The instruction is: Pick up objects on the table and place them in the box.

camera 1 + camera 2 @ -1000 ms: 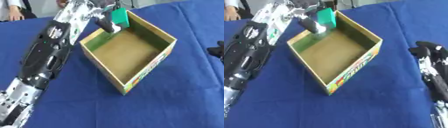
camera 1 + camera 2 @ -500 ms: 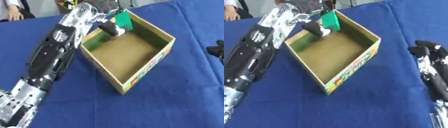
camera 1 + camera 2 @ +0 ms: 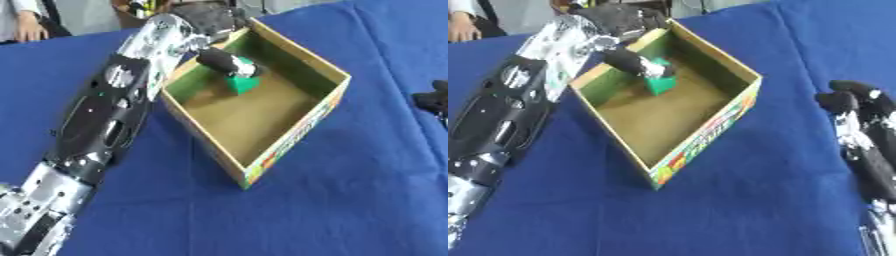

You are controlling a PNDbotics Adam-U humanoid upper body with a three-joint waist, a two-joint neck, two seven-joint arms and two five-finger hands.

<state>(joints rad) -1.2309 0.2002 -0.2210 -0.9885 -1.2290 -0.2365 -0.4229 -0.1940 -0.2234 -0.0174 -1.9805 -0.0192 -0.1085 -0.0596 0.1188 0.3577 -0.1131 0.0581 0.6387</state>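
One green object (image 3: pixel 241 81) sits lower than it did a second ago — then it was held up at the far rim of the box (image 3: pixel 289 145), now it is down inside the far corner, against the brown floor. The left robot hand (image 3: pixel 220 60) has followed it over the wall, its dark fingers reaching into the box and opened above the green piece; whether the piece rests fully on the floor cannot be told. The right eye view shows the right robot hand (image 3: pixel 859 135) held above the blue tabletop (image 3: pixel 763 200) well apart from the box, fingers stretched out and holding nothing — the left eye view catches only its dark fingertips at the right edge. The box stands askew on the tabletop, printed side facing near.
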